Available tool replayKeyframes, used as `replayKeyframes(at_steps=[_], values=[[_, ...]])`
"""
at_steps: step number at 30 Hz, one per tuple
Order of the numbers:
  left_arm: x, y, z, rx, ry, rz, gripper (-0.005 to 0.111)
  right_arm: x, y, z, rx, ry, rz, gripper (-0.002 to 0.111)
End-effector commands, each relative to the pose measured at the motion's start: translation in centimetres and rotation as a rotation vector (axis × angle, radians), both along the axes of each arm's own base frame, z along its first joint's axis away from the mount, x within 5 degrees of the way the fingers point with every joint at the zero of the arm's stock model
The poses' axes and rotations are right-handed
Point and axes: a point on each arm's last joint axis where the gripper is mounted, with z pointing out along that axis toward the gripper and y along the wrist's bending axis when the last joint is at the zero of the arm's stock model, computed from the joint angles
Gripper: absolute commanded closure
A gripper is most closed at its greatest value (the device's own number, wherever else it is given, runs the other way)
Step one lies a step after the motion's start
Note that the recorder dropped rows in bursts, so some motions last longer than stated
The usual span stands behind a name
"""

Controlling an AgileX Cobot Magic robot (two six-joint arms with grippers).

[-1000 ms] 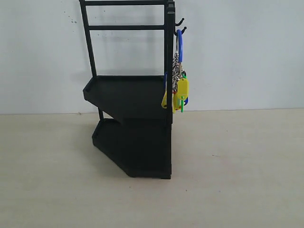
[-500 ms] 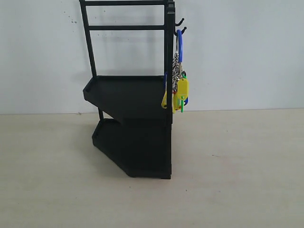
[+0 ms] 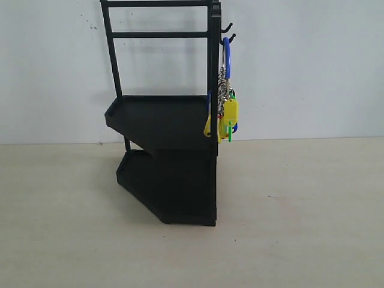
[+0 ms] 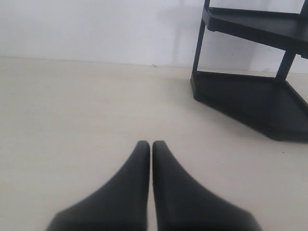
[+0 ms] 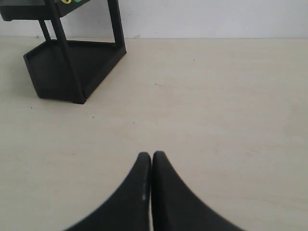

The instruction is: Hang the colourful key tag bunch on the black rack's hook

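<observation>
The colourful key tag bunch (image 3: 227, 114) hangs by its blue loop (image 3: 227, 57) from a hook (image 3: 229, 38) on the right side of the black rack (image 3: 165, 120). Its yellow, green and blue tags dangle beside the upper tray. Neither gripper shows in the exterior view. My left gripper (image 4: 151, 144) is shut and empty over the bare table, with the rack's lower tray (image 4: 250, 103) ahead of it. My right gripper (image 5: 151, 155) is also shut with nothing in it, well away from the rack (image 5: 72, 67). A sliver of the tags (image 5: 72, 1) shows at that view's edge.
The rack stands on a pale beige table (image 3: 300, 210) against a white wall (image 3: 300, 72). Nothing else lies on the table.
</observation>
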Motion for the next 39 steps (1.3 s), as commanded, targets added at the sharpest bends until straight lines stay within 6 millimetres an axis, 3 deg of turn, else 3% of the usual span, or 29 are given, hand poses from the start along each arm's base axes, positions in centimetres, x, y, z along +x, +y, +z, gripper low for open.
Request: replayKeyframes(at_steps=[1, 39], values=[[0.00, 0.02, 0.13, 0.008, -0.011, 0.000, 0.102, 0.01, -0.25, 0.06, -0.021, -0.009, -0.038, 0.108], [0.00, 0.02, 0.13, 0.008, -0.011, 0.000, 0.102, 0.04, -0.38, 0.09, -0.022, -0.012, -0.062, 0.108]])
